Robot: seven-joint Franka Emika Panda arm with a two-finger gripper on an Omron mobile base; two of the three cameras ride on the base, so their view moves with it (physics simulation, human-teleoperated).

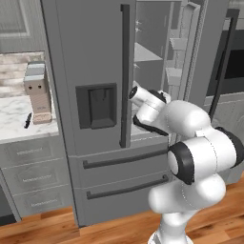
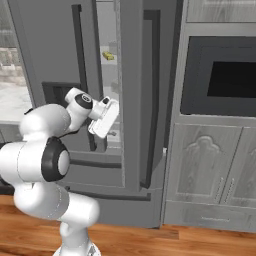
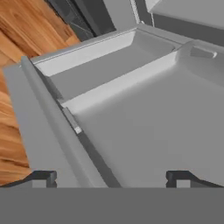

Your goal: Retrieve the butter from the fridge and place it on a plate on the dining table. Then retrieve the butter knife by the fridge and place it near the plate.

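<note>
Fingers [image 3: 43,177] spread wide (holding nothing) inside fridge [image 1: 90,57]; butter [image 2: 108,55] shelved above

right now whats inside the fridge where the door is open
Through the gap in the fridge, the butter lies on an upper shelf, with bare grey shelves and door bins below. The closed left door hides the rest. The open gripper sits at the opening, holding nothing.

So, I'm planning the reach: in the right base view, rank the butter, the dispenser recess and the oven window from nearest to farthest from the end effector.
1. Dispenser recess, just left of the open end effector.
2. Butter, above it on a fridge shelf.
3. Oven window, far right.
</note>
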